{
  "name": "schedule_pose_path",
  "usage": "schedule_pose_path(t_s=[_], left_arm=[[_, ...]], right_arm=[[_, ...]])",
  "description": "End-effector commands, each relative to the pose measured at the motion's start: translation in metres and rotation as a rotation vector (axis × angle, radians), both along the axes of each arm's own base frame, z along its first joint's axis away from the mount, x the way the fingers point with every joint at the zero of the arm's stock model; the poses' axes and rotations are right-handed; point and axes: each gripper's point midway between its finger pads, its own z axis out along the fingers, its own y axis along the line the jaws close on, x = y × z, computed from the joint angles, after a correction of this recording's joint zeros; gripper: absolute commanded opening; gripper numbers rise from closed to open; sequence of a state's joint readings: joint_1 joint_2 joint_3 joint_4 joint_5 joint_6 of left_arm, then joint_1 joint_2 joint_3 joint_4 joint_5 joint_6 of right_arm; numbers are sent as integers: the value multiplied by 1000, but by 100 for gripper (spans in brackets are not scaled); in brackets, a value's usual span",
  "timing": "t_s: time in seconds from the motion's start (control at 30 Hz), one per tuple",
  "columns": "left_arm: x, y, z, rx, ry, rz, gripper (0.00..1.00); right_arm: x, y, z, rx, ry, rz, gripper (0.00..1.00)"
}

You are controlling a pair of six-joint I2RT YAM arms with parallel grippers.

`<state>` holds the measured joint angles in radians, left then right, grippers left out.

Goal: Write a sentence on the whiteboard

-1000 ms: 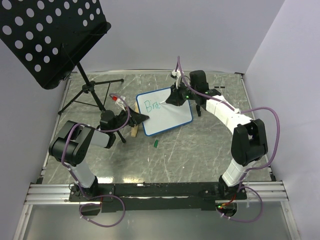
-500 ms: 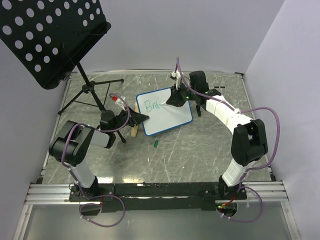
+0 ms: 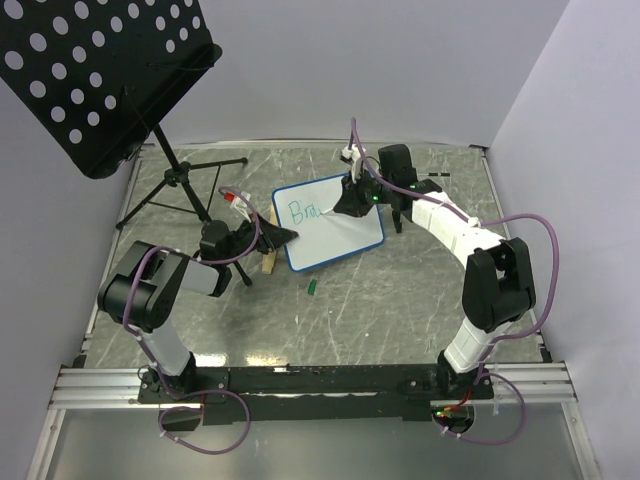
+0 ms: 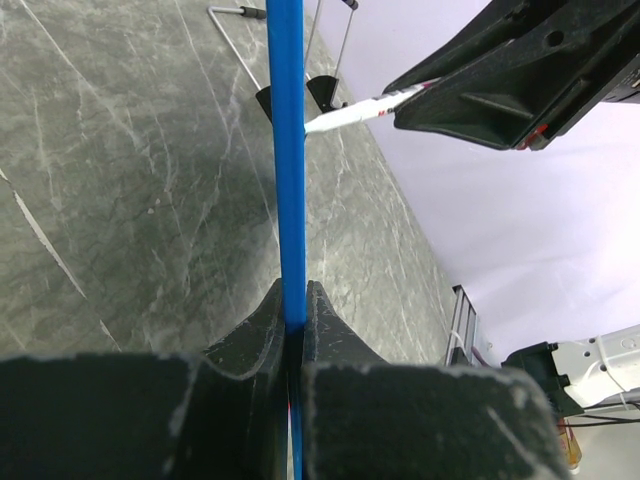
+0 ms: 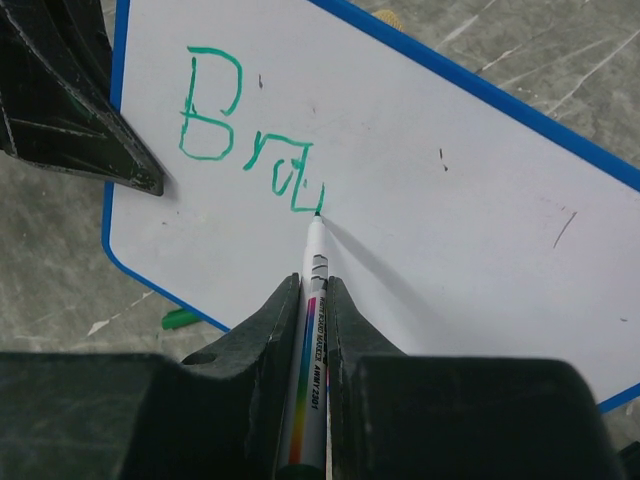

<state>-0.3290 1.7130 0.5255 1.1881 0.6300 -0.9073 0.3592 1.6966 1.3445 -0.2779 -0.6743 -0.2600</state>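
Note:
The whiteboard (image 3: 335,228), white with a thin blue rim, lies tilted at the table's middle. Green letters "Bra" (image 5: 250,140) stand at its upper left, also in the top view (image 3: 302,211). My right gripper (image 5: 312,295) is shut on a white marker (image 5: 314,330) whose green tip touches the board at a fourth letter just begun. My left gripper (image 4: 293,305) is shut on the board's blue rim (image 4: 288,150), seen edge-on; in the top view the left gripper (image 3: 283,236) grips the board's left edge.
A black perforated music stand (image 3: 95,70) on a tripod (image 3: 180,190) fills the back left. A green marker cap (image 3: 312,288) lies in front of the board, also showing in the right wrist view (image 5: 180,318). A wooden block (image 3: 268,262) sits under the board's left corner.
The marker tip has moved slightly right along the first line, starting a fourth letter. The left arm and the board have not moved.

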Motion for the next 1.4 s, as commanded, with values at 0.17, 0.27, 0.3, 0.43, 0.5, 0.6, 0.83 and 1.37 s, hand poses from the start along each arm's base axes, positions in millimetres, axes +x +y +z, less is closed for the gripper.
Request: schedule_pose_path(t_s=[0.17, 0.27, 0.3, 0.43, 0.5, 0.6, 0.83, 1.37], left_arm=[[4, -4, 57, -89, -231, -19, 1], [2, -4, 57, -93, -230, -25, 1], [2, -4, 57, -93, -230, -26, 1], [0, -4, 55, -90, -226, -28, 1], [-2, -4, 54, -86, -224, -32, 1], [-2, -4, 54, -86, -224, -33, 1], [-1, -3, 50, -82, -218, -27, 1], [-2, -4, 53, -100, -220, -32, 1]], right_arm=[[0, -5, 3, -8, -24, -7, 0], [8, -4, 9, -4, -35, -20, 0], [10, -4, 11, -2, -41, -26, 0], [20, -2, 20, 5, -63, -44, 0], [25, -3, 23, 7, -70, -54, 0], [32, -4, 27, 12, -77, -69, 0], [29, -9, 51, 61, -116, -59, 0], [13, -10, 14, 32, -24, -30, 0]])
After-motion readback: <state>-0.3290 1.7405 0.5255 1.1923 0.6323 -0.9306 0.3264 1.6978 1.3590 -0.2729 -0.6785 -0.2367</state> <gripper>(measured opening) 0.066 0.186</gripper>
